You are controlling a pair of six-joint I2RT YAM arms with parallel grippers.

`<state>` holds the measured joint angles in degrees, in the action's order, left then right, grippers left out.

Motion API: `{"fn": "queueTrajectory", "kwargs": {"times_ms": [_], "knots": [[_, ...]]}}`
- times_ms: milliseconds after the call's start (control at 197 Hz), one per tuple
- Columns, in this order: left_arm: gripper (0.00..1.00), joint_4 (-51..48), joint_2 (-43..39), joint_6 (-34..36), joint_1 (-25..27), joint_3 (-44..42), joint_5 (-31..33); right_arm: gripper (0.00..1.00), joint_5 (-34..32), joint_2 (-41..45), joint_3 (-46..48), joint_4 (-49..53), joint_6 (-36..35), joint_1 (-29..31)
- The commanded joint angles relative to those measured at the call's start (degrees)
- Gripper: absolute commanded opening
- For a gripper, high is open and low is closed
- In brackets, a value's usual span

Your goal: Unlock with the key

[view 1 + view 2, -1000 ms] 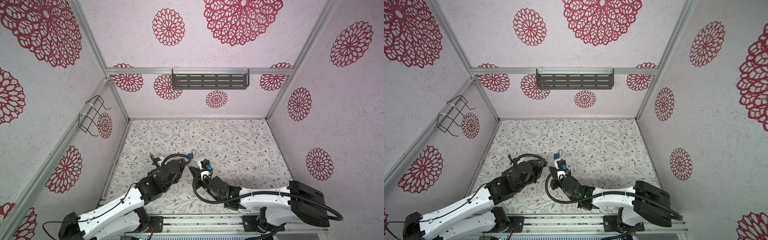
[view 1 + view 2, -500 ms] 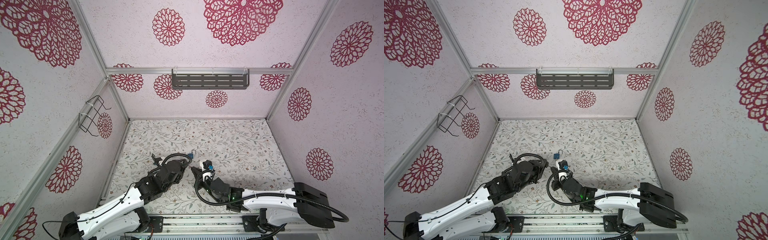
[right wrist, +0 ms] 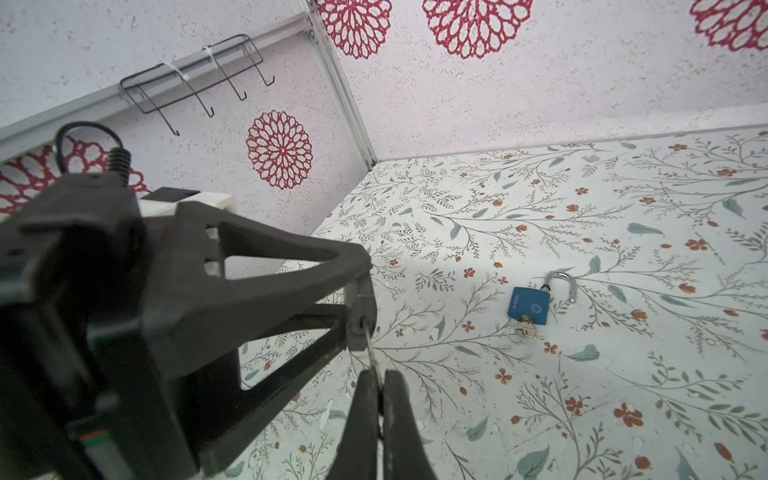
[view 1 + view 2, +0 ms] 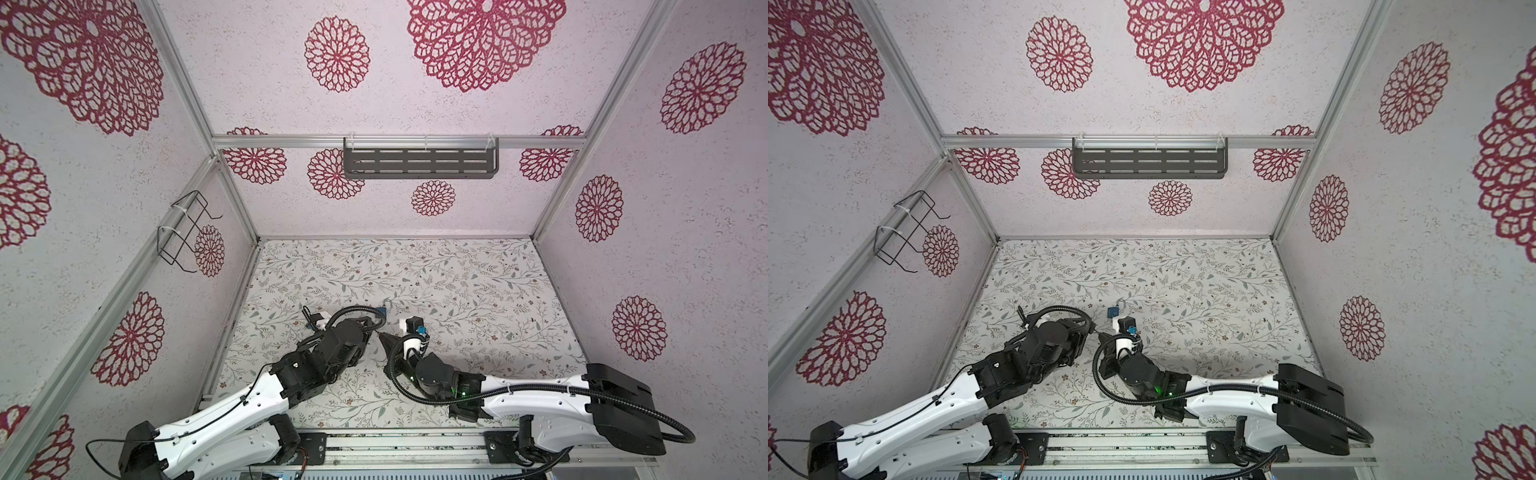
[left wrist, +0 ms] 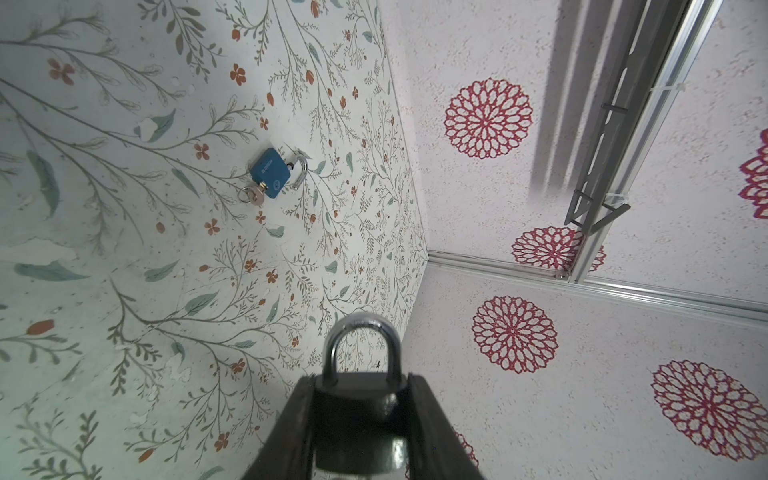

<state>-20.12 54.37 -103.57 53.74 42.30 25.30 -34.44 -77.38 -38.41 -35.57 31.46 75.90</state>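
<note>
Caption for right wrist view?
Right gripper holds key at dark padlock in left gripper; blue padlock lies open.

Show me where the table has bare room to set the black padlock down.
Bare: the wide stretch of table between the blue padlock and the right wall, and the strip along the back wall. Crowded: front middle, where the left claw and right claw meet at the black padlock.

Right tool point(image 3: 380, 384) hides the key's point(image 3: 369, 345) head.

Right claw point(image 3: 379, 380) pinching key point(image 3: 370, 345), blue padlock point(image 3: 528, 305) (open)
</note>
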Motion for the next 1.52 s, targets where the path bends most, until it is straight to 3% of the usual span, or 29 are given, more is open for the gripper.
{"fn": "queueTrajectory", "kwargs": {"times_ms": [0,233,542,623,800,1058,1246,1332,1514], "knots": [[0.02,1.6,1.3,1.0,2.2,2.4,-1.9,0.00,1.0,-0.8,-4.0,0.2,2.9,-0.2],[0.03,-0.2,3.3,2.0,2.8,3.8,-1.0,0.00,6.1,-0.8,-5.3,-2.8,5.2,-1.1],[0.03,2.1,4.5,1.8,3.1,3.5,-3.2,0.00,-0.1,-3.2,-6.9,-2.1,-7.7,-0.7],[0.03,2.0,5.0,1.5,3.5,3.6,-2.4,0.00,-0.7,-3.8,-6.8,-3.7,-7.6,-0.9],[0.03,2.5,6.6,1.1,3.6,3.9,-2.2,0.00,4.5,-5.1,-9.0,-4.5,-4.5,-1.1],[0.03,2.6,7.7,1.2,3.7,4.3,-2.2,0.00,-3.0,-6.5,-11.6,0.6,-7.8,-0.8],[0.03,4.4,8.0,0.6,3.6,3.8,-2.7,0.00,7.5,-5.2,-8.8,-6.2,-0.1,-3.9],[0.03,3.3,7.7,0.7,3.6,4.0,-2.3,0.00,8.5,-4.0,-7.7,-6.8,2.8,-5.0],[0.03,2.7,7.9,0.8,3.7,4.1,-2.5,0.00,4.1,-5.1,-9.5,-5.1,-4.9,-3.8]]}}
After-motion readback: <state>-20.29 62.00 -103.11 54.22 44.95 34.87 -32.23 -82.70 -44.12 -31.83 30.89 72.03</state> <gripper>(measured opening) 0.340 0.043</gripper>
